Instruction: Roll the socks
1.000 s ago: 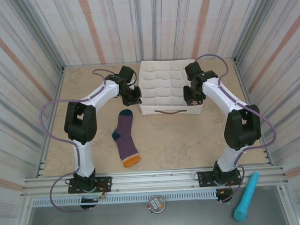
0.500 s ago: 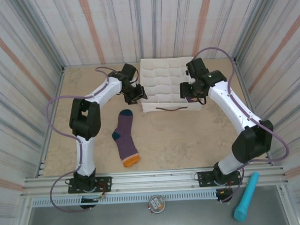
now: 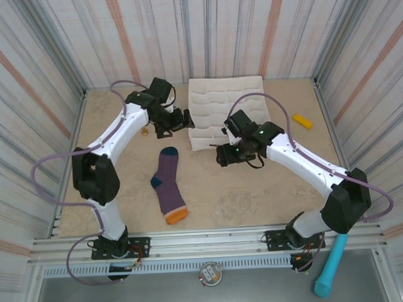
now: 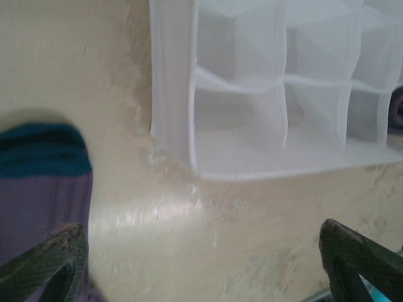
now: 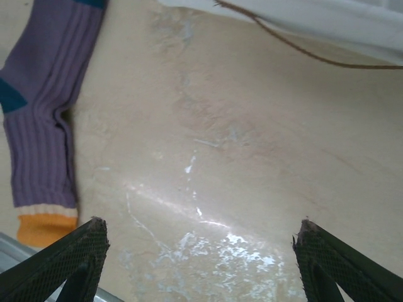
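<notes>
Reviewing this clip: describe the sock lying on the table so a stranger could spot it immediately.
Find the white compartmented fabric tray at the far middle of the beige table. In front of its left corner lies a flat purple ribbed sock, toe toward the tray. Its teal toe and heel and orange cuff set it apart from the plain tray and the small yellow block.

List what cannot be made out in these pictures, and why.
Left wrist view: the sock runs off the left and bottom edges, cuff unseen.
Left wrist view: a dark shape at the tray, cut by the right edge; unidentifiable.
Top view: the yellow object is too small to name.
</notes>
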